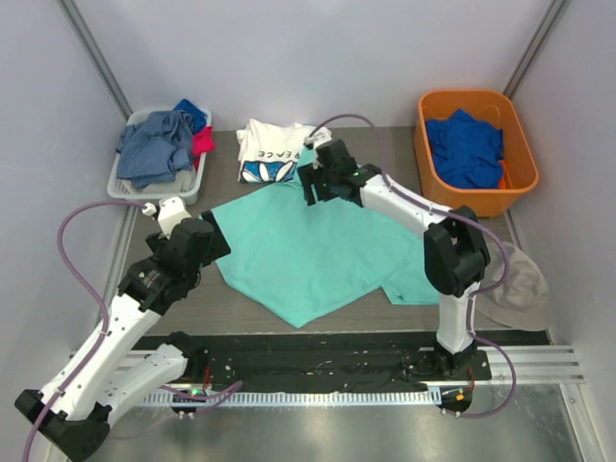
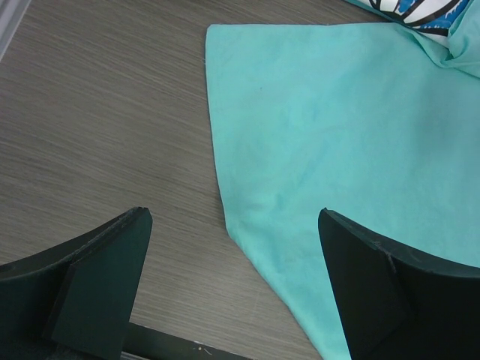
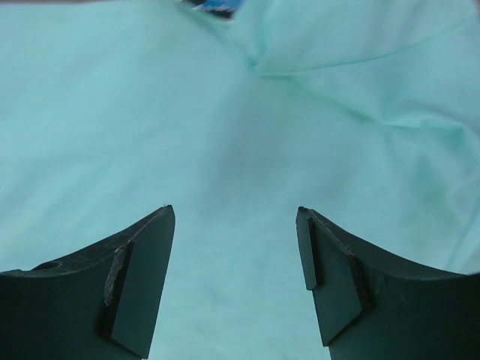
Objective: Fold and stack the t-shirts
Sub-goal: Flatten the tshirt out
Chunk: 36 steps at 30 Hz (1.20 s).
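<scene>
A mint-teal t-shirt [image 1: 318, 252] lies spread on the dark wooden table. Behind it lies a folded white t-shirt [image 1: 268, 152] printed "PEACE" with blue petals. My left gripper [image 1: 213, 235] hangs open over the teal shirt's left edge [image 2: 232, 225], one finger over bare table and one over cloth. My right gripper [image 1: 312, 188] is open above the shirt's far part near the white shirt, with only teal cloth [image 3: 225, 150] under its fingers. Neither gripper holds anything. A corner of the white shirt's print [image 2: 420, 13] shows in the left wrist view.
A grey basket [image 1: 123, 183] of grey-blue clothes with blue and red pieces stands at the back left. An orange bin [image 1: 423, 154] holding a royal blue garment [image 1: 466, 146] stands at the back right. A grey cloth [image 1: 520, 284] lies beside the right arm.
</scene>
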Tool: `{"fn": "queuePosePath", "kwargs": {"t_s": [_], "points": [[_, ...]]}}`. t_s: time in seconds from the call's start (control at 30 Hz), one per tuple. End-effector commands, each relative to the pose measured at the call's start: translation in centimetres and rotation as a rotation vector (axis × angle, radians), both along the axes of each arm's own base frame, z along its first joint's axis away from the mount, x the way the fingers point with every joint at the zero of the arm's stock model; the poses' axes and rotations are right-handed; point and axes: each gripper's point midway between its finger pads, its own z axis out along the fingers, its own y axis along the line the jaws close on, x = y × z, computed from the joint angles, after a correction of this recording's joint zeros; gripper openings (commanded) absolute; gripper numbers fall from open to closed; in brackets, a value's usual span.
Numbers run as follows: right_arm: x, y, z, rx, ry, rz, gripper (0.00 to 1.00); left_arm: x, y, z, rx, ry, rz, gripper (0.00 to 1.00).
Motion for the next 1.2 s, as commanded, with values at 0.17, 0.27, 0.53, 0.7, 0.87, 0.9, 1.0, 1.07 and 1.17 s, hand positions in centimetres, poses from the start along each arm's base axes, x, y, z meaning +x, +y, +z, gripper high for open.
{"fn": "queuePosePath", "kwargs": {"t_s": [0.17, 0.27, 0.53, 0.7, 0.87, 0.9, 1.0, 1.07, 1.17], "points": [[-9.9, 5.6, -4.1, -0.092, 0.101, 0.247, 0.74, -0.6, 0.4, 0.9, -0.039, -0.045, 0.018, 1.00], [-12.4, 6.5, -5.1, -0.108, 0.126, 0.308, 0.74, -1.0, 0.7, 0.7, -0.043, -0.047, 0.025, 1.00], [-18.2, 8.6, -7.0, -0.119, 0.183, 0.488, 0.73, -1.6, 0.8, 0.4, -0.059, -0.041, 0.030, 1.00], [-21.7, 10.2, -5.7, -0.106, 0.166, 0.567, 0.73, -1.7, 1.0, 0.7, -0.057, -0.047, 0.033, 0.99], [-25.6, 11.6, -5.2, -0.118, 0.155, 0.642, 0.73, -1.8, 1.1, 0.7, -0.061, -0.047, 0.037, 1.00], [-26.1, 11.8, -5.0, -0.114, 0.154, 0.648, 0.72, -1.9, 1.1, 0.6, -0.061, -0.045, 0.037, 1.00], [-27.1, 12.1, -5.0, -0.110, 0.160, 0.661, 0.72, -2.0, 1.2, 0.6, -0.065, -0.048, 0.041, 1.00], [-27.4, 12.4, -5.2, -0.106, 0.167, 0.662, 0.72, -2.1, 1.3, 0.5, -0.066, -0.050, 0.043, 1.00], [-27.7, 12.4, -6.5, -0.114, 0.187, 0.665, 0.70, -2.3, 1.5, 0.6, -0.067, -0.053, 0.047, 1.00]]}}
